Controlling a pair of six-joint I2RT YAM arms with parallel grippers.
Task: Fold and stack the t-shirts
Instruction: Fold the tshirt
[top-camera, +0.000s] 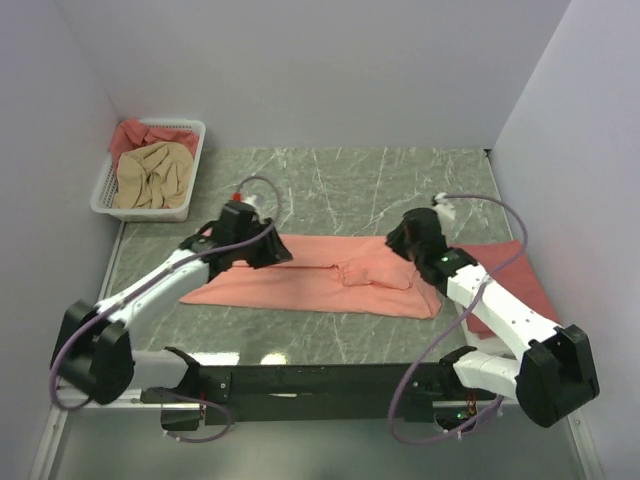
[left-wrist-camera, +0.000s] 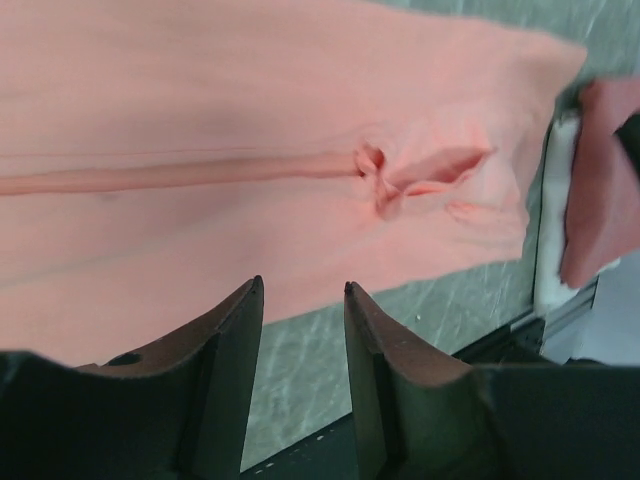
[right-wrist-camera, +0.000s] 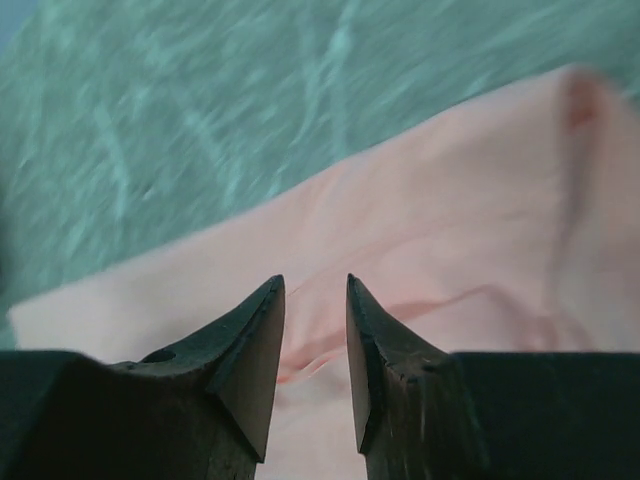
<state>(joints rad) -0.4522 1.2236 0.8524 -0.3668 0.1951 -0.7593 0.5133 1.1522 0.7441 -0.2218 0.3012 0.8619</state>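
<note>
Salmon-pink t-shirt (top-camera: 310, 285) flat beneath left gripper (top-camera: 272, 250) and right gripper (top-camera: 398, 243). Both sets of jaws apart, gripping nothing. Visible only from above: basket (top-camera: 140, 213) far left.

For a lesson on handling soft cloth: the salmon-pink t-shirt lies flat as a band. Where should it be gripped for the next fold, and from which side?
Probably at a short end of the salmon-pink t-shirt, pinching the edge from outside, low along the table. Lying flat, it offers only edges, and the left gripper sits open near its middle, the right gripper open nearer its right end.

Open table (top-camera: 400, 180) behind salmon shirt (top-camera: 310, 285); basket (top-camera: 140, 212) blocks far-left corner
</note>
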